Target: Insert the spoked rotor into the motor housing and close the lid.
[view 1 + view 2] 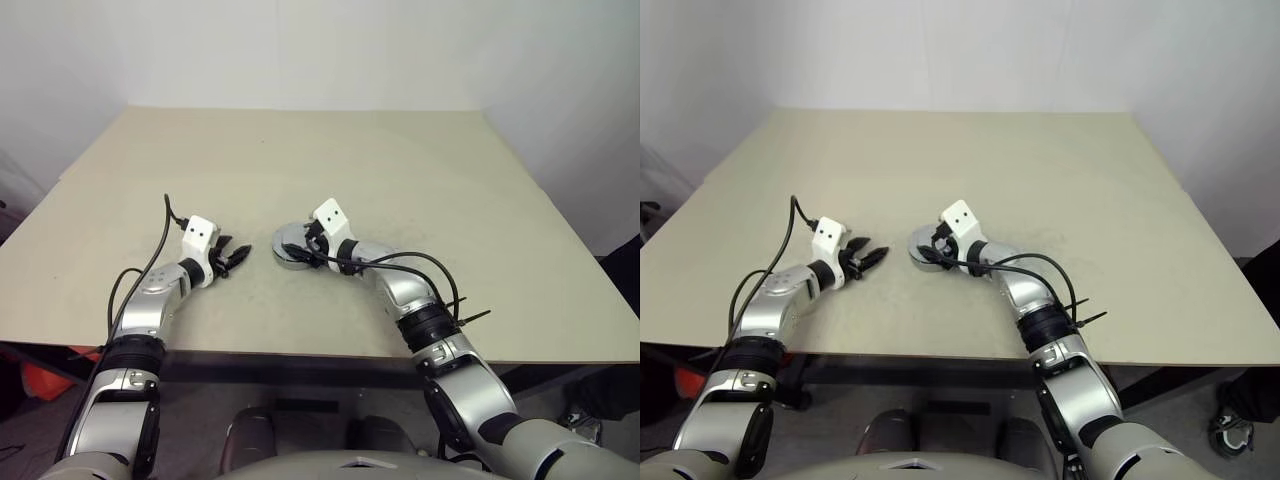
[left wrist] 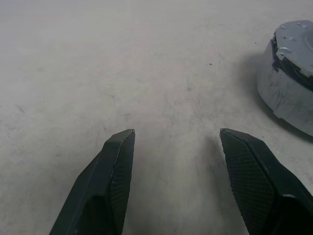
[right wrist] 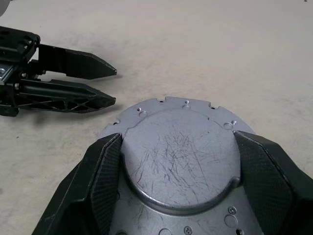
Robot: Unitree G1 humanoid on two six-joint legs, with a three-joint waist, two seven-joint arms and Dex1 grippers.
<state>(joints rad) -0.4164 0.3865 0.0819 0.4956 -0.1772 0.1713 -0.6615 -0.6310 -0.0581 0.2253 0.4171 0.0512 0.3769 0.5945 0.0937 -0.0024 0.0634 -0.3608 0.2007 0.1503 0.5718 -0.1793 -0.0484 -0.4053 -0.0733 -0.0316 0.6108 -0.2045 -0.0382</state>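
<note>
The lid, a scratched grey disc with a notched edge, lies on top of the motor housing, whose grey wall stands on the table near its front middle. My right gripper reaches over it from the right. Its two fingers press against either side of the lid's raised round centre. My left gripper rests low over the table a short way left of the housing, pointing at it. It is open and holds nothing. The spoked rotor is hidden.
The beige table stretches wide behind and to both sides of the housing. Its front edge runs just below my arms. Black cables trail along both forearms.
</note>
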